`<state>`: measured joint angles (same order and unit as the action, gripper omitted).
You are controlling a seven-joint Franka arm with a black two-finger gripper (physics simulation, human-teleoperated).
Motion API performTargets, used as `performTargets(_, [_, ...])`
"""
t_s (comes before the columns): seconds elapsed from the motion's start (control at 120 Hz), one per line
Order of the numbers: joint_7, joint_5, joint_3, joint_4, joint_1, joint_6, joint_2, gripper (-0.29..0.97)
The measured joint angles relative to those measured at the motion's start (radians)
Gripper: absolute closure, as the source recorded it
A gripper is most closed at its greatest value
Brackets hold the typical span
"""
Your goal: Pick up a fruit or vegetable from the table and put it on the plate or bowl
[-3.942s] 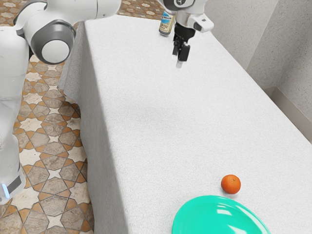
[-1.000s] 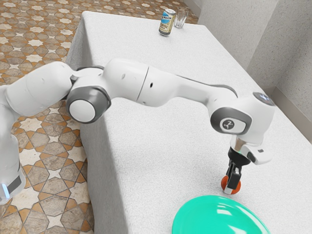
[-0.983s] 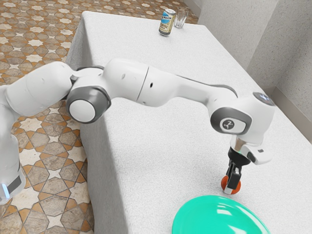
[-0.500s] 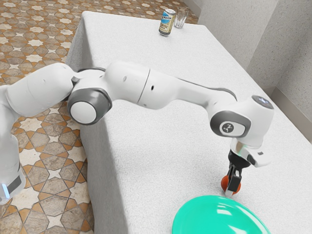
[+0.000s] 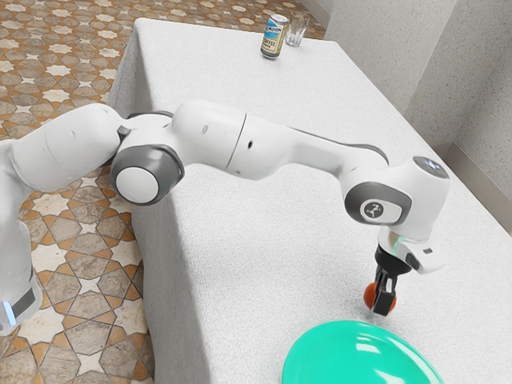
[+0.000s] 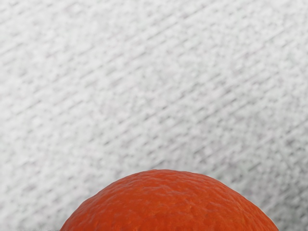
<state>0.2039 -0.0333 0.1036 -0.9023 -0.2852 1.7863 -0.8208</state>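
A small orange [image 5: 370, 295] sits between the black fingers of my gripper [image 5: 385, 301], just above the white tablecloth near the table's front. The gripper is shut on the orange, with one finger on each side. In the wrist view the orange [image 6: 168, 204] bulges large and close under my hand, with cloth behind it. A teal plate [image 5: 352, 360] lies on the table just in front of and below the gripper, and nothing lies on its visible part.
A drink can [image 5: 274, 36] and a clear glass [image 5: 298, 30] stand at the far end of the table [image 5: 264, 184]. A wall runs along the exterior view's right. The table's edge drops to a tiled floor on the left.
Since a second ago the fingers have closed around the orange. Hand and orange now sit slightly higher above the cloth.
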Motion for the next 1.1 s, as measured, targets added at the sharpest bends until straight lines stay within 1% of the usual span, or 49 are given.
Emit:
performTargets(0.283, [-0.001, 0.003, -0.002, 0.054, 0.004, -0.003, 0.018, 0.38])
performTargets(0.483, [0.000, 0.018, 0.005, 0.060, -0.003, -0.018, 0.060, 0.37])
performTargets(0.633, [0.002, 0.021, 0.008, 0.058, -0.051, -0.038, 0.085, 0.37])
performTargets(1.1, [0.009, 0.026, 0.019, 0.058, -0.205, -0.069, 0.093, 0.40])
